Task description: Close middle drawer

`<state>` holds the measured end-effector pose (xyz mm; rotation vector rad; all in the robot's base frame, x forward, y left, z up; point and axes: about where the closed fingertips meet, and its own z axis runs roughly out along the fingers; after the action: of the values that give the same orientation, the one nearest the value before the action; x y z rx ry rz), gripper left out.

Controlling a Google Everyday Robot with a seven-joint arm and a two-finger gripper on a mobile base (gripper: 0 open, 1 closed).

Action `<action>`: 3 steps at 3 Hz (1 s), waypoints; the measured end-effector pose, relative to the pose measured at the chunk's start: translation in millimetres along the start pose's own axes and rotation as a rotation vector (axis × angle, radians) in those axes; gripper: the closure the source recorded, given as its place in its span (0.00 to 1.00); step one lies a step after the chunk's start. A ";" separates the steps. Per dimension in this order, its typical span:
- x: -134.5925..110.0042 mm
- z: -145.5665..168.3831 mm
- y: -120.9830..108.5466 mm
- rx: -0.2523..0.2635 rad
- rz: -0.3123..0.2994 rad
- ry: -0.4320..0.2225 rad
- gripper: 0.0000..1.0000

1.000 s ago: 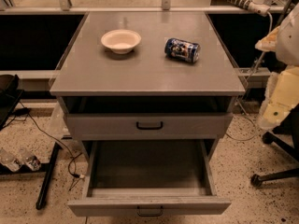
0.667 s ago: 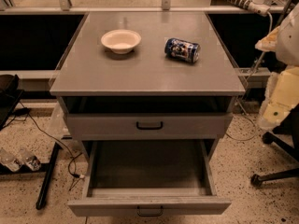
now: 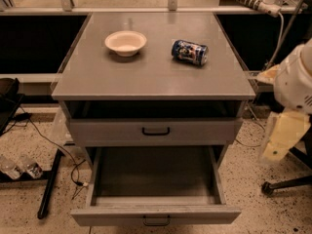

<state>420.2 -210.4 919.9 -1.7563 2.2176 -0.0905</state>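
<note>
The grey cabinet [image 3: 151, 77] stands in the middle of the camera view. Its middle drawer [image 3: 156, 213] is pulled far out toward me; it is a wide, shallow grey box, empty inside, with a small black handle [image 3: 156, 222] on its front at the bottom edge of the view. The taller-fronted top drawer [image 3: 156, 130] above it is out only a little. The lowest drawer is out of view. My gripper [image 3: 279, 139], a pale yellowish part hanging under the white arm [image 3: 295, 79], is at the right of the cabinet, apart from it, at about the height of the top drawer.
A white bowl [image 3: 125, 42] and a blue can [image 3: 189, 51] lying on its side sit on the cabinet top. A black pole [image 3: 50, 184] and cables lie on the speckled floor at the left. A chair base with a wheel [image 3: 267, 187] is at the lower right.
</note>
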 end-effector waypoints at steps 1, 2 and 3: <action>11.0 48.4 26.9 -0.040 0.013 -0.059 0.00; 20.6 92.2 50.4 -0.072 0.039 -0.146 0.19; 22.3 137.7 78.6 -0.101 0.056 -0.215 0.43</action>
<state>380.3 -193.0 765.8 -1.6658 2.1450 0.2165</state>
